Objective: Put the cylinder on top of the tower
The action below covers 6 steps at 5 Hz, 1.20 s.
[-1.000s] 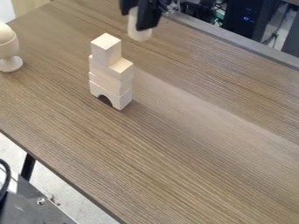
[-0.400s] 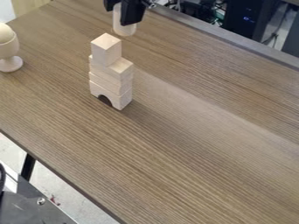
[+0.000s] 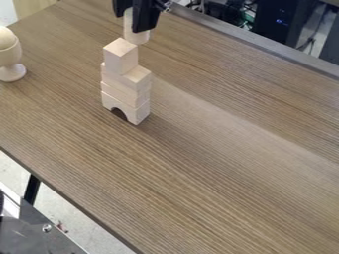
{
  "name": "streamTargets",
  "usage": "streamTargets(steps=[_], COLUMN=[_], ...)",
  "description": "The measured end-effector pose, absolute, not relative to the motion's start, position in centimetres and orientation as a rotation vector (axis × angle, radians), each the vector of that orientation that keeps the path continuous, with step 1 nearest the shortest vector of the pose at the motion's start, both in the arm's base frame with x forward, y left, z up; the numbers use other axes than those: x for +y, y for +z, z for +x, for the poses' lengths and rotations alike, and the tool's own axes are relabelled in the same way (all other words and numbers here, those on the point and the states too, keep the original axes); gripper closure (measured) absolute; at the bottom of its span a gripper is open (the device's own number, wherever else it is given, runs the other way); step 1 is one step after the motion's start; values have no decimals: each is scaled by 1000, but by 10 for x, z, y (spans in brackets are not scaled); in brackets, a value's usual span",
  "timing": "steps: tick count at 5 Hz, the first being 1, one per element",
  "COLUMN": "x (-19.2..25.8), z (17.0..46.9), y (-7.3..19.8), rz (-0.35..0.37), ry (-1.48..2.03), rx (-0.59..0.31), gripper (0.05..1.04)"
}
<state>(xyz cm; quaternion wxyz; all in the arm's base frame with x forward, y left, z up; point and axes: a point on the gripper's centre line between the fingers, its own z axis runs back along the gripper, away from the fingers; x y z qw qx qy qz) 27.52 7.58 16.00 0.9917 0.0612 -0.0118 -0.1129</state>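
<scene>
At the top edge of the view my black gripper (image 3: 136,21) is shut on the pale cylinder (image 3: 137,34), which hangs upright between its fingers. The cylinder's lower end shows just above and to the right of the tower's top cube in the view. The tower (image 3: 126,93) of pale wooden blocks stands upright on the table, with an arch block at its base, flat blocks above it and a cube (image 3: 120,56) on top at the left side. How far the cylinder is from the cube in depth, I cannot tell.
The wood-grain table (image 3: 218,154) spreads around the tower. A pale wooden egg cup with an egg (image 3: 10,54) stands at the left edge. Dark equipment and cables lie beyond the table's far edge, and a metal plate (image 3: 33,228) is at the lower left.
The gripper has moved left with the cylinder held in it, coming nearer the tower's top in the view. The tower and egg cup have stayed put.
</scene>
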Motion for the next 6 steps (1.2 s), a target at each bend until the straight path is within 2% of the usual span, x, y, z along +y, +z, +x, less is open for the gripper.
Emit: streamTargets(steps=[5, 6], x=[96, 96], z=[273, 273], y=[152, 152], rz=[94, 91], ry=[-181, -180], rx=[-18, -20], gripper=[564, 485])
